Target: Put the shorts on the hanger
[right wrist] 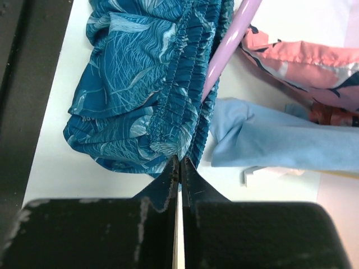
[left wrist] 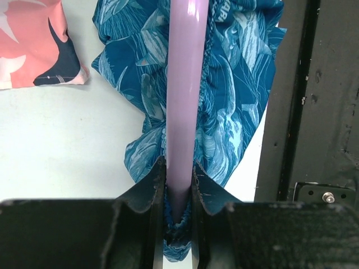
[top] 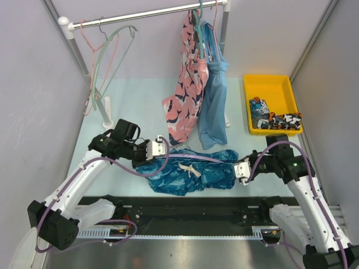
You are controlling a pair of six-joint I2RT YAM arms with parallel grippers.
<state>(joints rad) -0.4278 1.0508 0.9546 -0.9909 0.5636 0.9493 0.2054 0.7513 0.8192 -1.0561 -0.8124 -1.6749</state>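
Left side: our left gripper is clamping the hanger by its lilac bar. Middle: the shorts are lying bunched on the near table. Right: our right gripper is pinching their waistband tight. We're aiming to feed fabric along the bar, avoiding snags.

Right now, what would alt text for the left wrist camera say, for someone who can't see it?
The left end effector clamps a lilac hanger, its bar running straight up the picture over crumpled blue leaf-print shorts on a pale table. A corner of a pink garment lies at upper left; a black panel fills the right.
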